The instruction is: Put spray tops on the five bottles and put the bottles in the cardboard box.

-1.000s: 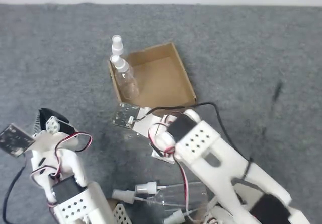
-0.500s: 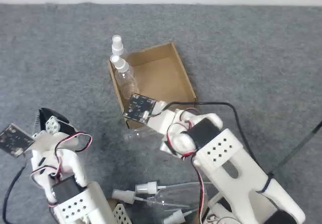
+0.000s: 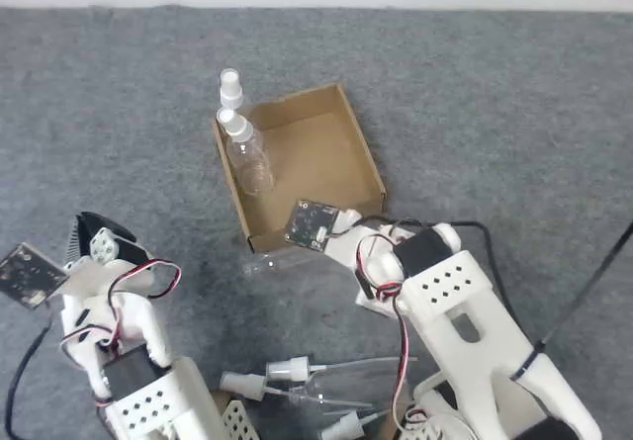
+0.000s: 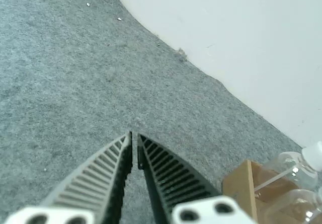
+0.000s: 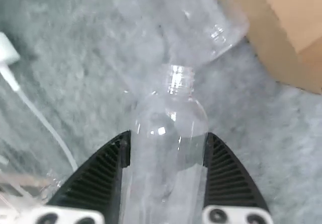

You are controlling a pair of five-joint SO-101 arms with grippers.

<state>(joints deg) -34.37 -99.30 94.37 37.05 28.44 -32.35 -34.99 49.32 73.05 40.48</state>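
The right hand (image 5: 167, 139) clasped the capless bottle (image 5: 170, 114) around its body, probably light, slick, squashable plastic best held gently there, while the left hand (image 4: 134, 139) sat closed, empty.

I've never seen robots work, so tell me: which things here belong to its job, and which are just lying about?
Job: cardboard box; capped bottles; uncapped bottle in the right claw; loose spray tops.
Just there: grey carpet; white wall.
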